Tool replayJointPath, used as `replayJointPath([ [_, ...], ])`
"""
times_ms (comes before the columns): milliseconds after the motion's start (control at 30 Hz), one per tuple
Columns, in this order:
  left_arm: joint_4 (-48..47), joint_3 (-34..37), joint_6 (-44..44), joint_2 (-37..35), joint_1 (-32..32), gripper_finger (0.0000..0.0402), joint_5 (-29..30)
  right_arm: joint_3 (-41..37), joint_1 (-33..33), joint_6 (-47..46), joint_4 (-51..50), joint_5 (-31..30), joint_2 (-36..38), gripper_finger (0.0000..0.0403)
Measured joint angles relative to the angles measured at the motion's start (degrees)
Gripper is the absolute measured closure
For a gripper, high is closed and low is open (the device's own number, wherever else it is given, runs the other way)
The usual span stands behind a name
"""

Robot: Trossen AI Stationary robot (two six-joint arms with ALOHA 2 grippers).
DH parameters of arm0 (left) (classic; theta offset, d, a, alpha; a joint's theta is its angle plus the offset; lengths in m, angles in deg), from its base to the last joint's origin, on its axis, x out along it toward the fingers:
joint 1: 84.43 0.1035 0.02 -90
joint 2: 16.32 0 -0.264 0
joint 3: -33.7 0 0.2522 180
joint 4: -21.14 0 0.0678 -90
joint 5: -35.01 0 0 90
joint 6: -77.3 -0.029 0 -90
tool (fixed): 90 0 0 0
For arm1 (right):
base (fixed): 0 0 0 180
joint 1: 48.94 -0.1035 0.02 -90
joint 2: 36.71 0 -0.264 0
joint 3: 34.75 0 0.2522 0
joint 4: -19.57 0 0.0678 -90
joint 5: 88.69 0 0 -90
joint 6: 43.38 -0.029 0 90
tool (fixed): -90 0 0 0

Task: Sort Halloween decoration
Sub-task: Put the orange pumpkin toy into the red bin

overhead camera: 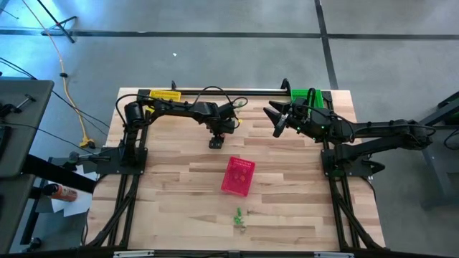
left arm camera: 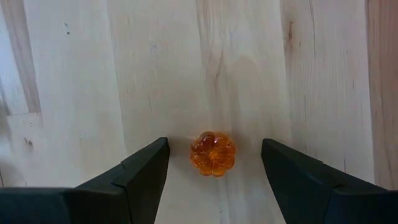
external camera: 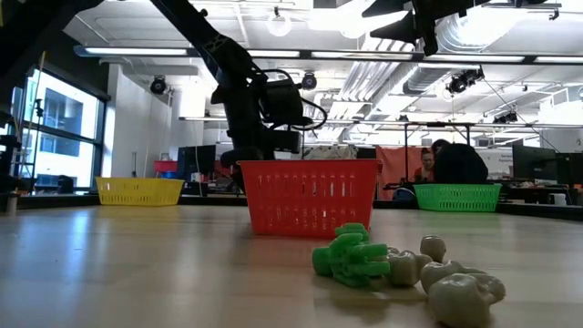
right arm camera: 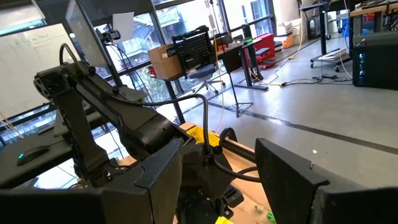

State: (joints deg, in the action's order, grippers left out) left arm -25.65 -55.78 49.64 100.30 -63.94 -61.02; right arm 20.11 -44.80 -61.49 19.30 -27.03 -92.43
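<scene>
At the bench's far left corner stood the yellow basket (overhead camera: 166, 94). My left gripper (left arm camera: 214, 167) hung over the far-centre boards, fingers spread wide with nothing between them but air, straddling the orange pumpkin trinket (left arm camera: 212, 153), which lay on the wood untouched. The red basket (overhead camera: 238, 175) sat near the centre of the bench. Toward the near edge lay some of the remaining decorations, a green trinket (external camera: 352, 256) with pale pieces (external camera: 453, 281) just beside it. My right gripper (overhead camera: 276, 120) waited raised above the far right part of the bench, released and empty, close to the green basket (overhead camera: 305, 97) at the far right corner. Judged risk: the pumpkin was small and rounded, so a closure begun too high would pinch its crown and squirt it out across the boards; a descent too deep would drive my fingertips into the wood. It also sat slightly nearer one finger, so an uneven closure could nudge it sideways. Hard to make out: the pumpkin was hidden under my left wrist in the high view, the pale pieces' shapes were unclear, and no view clearly showed the baskets' contents.
</scene>
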Motion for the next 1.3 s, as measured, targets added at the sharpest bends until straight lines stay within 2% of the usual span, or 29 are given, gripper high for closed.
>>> replayJointPath([
  [600, -0.1, 0.0, -0.1, 0.0, 0.0, 0.0158, -1.1, 0.0, 0.0, 0.0, -0.6, 0.0, 0.0, 0.0205],
  [733, -0.2, 0.0, -0.1, 0.0, 0.0, 0.0186, -1.1, 0.0, 0.0, 0.0, -0.6, 0.0, 0.0, 0.0205],
  [1067, -0.1, 0.1, 0.0, 0.0, -0.1, 0.0290, -0.8, 0.0, 0.0, 0.0, -0.6, 0.0, 0.0, 0.0205],
  [1300, -0.1, 0.0, 0.0, 0.0, 0.0, 0.0330, -0.6, 0.0, 0.0, 0.0, -0.6, 0.0, 0.0, 0.0205],
])
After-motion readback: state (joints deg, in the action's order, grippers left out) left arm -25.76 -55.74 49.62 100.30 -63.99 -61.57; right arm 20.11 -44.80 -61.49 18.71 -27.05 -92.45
